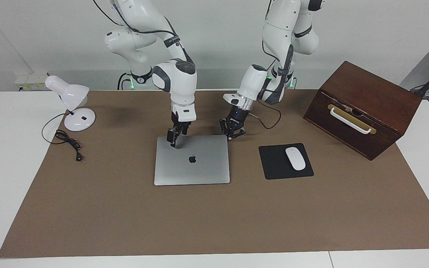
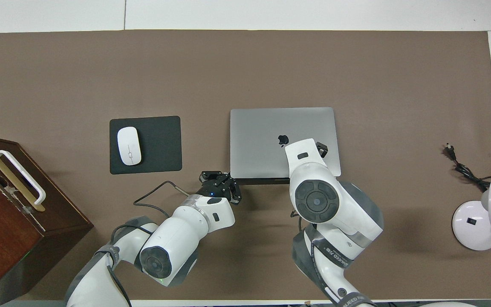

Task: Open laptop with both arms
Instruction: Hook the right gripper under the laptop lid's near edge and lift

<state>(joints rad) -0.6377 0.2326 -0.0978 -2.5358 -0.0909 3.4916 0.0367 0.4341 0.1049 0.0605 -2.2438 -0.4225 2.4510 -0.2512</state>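
Two white arms reach down to one laptop (image 1: 199, 167), which lies in the middle of the frame on the brown mat (image 1: 199, 223) covering the bench. Its lid is down, and a dark apple logo (image 1: 192, 159) faces up. That logo is the only brand mark that can be made out. A band of lettering on the right arm (image 1: 179, 80) is too small to read.

The right arm's jaws stand over the lid's upper corner, toward the lamp (image 1: 69, 96); I cannot tell how far apart they are or whether they press on the lid. The left arm (image 1: 253, 83) has its jaws fully closed, holding nothing, low at the laptop's other upper corner.

A white mouse (image 1: 295, 158) rests on a black mouse pad (image 1: 274, 163) beside the laptop, below a dark wooden box (image 1: 367, 108).
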